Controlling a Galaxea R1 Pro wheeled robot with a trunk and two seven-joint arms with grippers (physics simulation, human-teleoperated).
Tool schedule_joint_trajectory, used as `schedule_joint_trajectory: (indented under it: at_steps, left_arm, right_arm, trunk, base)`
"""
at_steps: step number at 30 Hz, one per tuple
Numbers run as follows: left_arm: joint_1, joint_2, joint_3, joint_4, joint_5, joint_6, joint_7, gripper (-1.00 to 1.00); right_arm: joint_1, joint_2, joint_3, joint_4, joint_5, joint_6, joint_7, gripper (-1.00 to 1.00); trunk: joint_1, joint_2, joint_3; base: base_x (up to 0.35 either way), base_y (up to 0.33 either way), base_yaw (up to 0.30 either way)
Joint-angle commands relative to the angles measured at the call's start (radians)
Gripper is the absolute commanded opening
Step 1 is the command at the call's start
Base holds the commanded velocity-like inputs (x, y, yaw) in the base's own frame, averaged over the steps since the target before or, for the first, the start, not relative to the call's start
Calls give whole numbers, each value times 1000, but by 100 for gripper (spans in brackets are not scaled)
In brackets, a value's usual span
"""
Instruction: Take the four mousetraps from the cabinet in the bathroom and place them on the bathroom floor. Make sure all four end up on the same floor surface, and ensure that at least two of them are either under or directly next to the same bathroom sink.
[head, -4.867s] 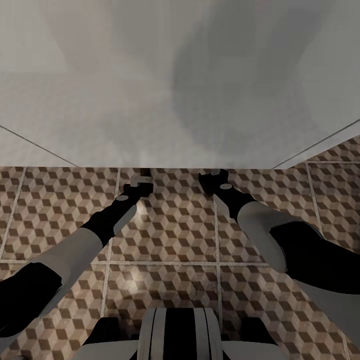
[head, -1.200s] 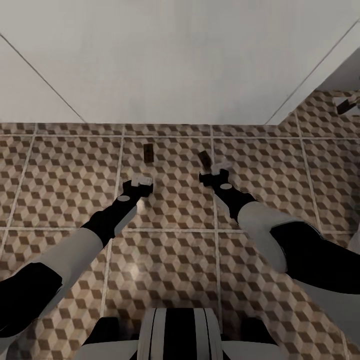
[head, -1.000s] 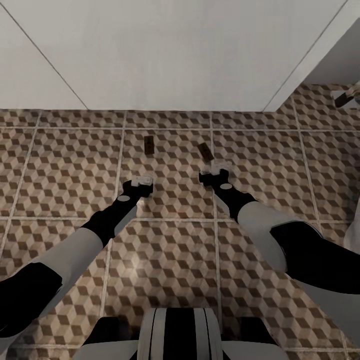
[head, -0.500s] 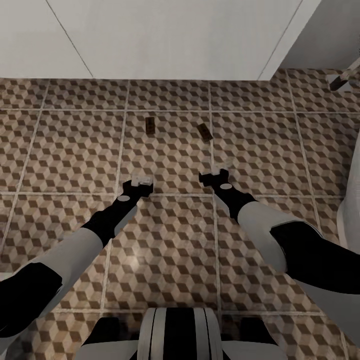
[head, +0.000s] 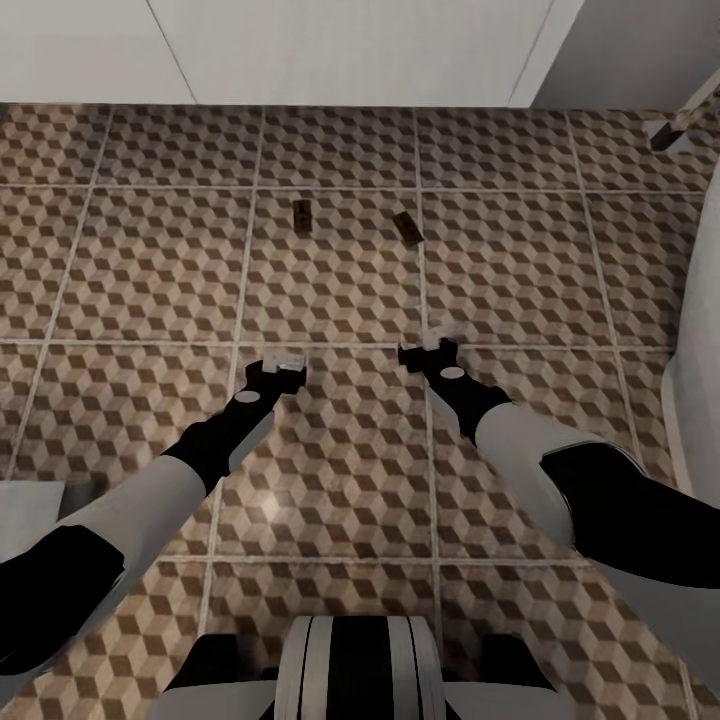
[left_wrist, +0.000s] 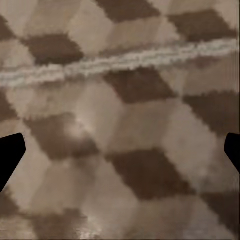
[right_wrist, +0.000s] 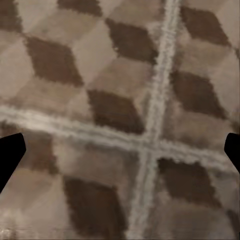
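- Now two tiny flat brown wooden mousetraps lie on the bathroom floor (head: 330, 290), which has big square tiles with a brown, beige and white cube pattern.
- One mousetrap (head: 302, 215) is on the left and the other mousetrap (head: 407, 227) is on the right, near each other but not touching.
- Both traps sit far from the robot, closer to the white wall panel (head: 350, 50) than to the arms.
- The left trap lies straight and the right one is turned a bit sideways.
- The left gripper (head: 283, 367) hangs over the floor, nearer to the robot than the traps, and holds nothing.
- In the left wrist view, its two black fingertips (left_wrist: 10, 155) sit at the far edges, so it is spread wide, with a pale grout line across the tiles between them.
- The right gripper (head: 428, 352) hangs over the floor too, also empty.
- In the right wrist view, its black fingertips (right_wrist: 10, 152) are wide apart as well, above a spot where two grout lines cross.
- A white rounded thing (head: 700, 330) shows at the right edge; I cannot tell what it is.
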Motion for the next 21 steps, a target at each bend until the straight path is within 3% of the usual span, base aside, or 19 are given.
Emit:
schedule_joint_trajectory:
  at_steps: [1, 7, 21]
  left_arm:
    - [-1, 2, -8, -3, 8, 4, 9, 100]
    - [-1, 2, -8, -3, 8, 4, 9, 100]
    - [-1, 2, -8, -5, 8, 4, 9, 100]
  right_arm:
    - [-1, 0, 5, 2, 2, -2, -5, 100]
    - [-1, 0, 5, 2, 2, -2, -5, 100]
    - [-1, 0, 5, 3, 2, -19, -5, 100]
  trunk:
    - [-1, 0, 0]
    - [-1, 0, 0]
    - [-1, 0, 0]
  base:
    - [-237, 0, 0]
    - [-122, 0, 0]
    - [-14, 0, 0]
